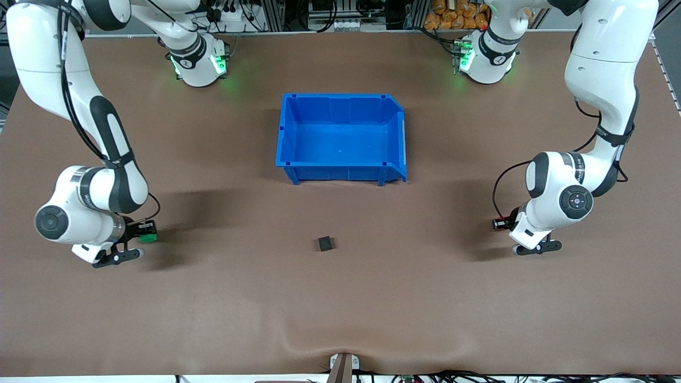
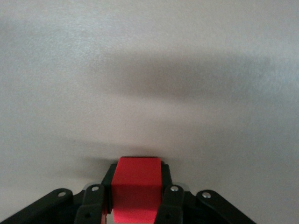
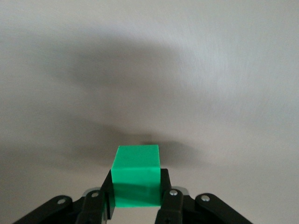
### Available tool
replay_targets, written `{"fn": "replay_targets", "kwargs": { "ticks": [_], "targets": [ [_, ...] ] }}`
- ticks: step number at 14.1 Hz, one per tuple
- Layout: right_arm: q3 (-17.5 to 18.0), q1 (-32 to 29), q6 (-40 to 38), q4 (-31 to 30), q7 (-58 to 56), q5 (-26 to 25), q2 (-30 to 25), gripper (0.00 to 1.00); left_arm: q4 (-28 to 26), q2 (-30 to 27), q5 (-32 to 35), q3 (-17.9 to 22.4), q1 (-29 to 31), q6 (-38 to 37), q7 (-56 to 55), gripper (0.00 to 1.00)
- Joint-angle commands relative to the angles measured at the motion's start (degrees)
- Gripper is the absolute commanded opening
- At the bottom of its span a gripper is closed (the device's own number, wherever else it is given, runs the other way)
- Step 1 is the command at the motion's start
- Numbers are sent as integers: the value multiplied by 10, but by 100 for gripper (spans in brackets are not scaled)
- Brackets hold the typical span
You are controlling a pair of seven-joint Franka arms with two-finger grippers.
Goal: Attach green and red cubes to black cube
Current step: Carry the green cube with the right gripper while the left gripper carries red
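The black cube (image 1: 325, 243) lies on the brown table, nearer the front camera than the blue bin. My right gripper (image 1: 142, 233) is shut on the green cube (image 1: 148, 238), low over the table toward the right arm's end. The right wrist view shows the green cube (image 3: 136, 173) squeezed between the gripper's (image 3: 136, 189) two fingers. My left gripper (image 1: 503, 224) is shut on the red cube (image 1: 497, 224), low over the table toward the left arm's end. The left wrist view shows the red cube (image 2: 137, 186) clamped in that gripper (image 2: 137, 198). Both grippers are well apart from the black cube.
An empty blue bin (image 1: 340, 169) stands mid-table, closer to the robots' bases than the black cube. Bare brown table surrounds the black cube. The tablecloth bulges slightly near the front edge (image 1: 340, 340).
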Motion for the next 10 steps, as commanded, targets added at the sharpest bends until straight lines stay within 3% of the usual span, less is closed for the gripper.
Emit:
{"fn": "replay_targets", "kwargs": {
  "ticks": [1,3,6,10],
  "targets": [
    [2,25,-21,35,-107,-1,-18,0,10,1,3,-2,-2,4,-73,0],
    [2,48,-25,55,-180,-5,-16,0,15,-3,0,-6,-4,3,-136,0],
    [3,89,-19,105,-322,1,20,0,68,27,-10,-22,-34,3,-327,0],
    [2,163,-10,112,-329,-7,37,2,139,75,-11,-21,-93,3,-506,0]
  ]
}}
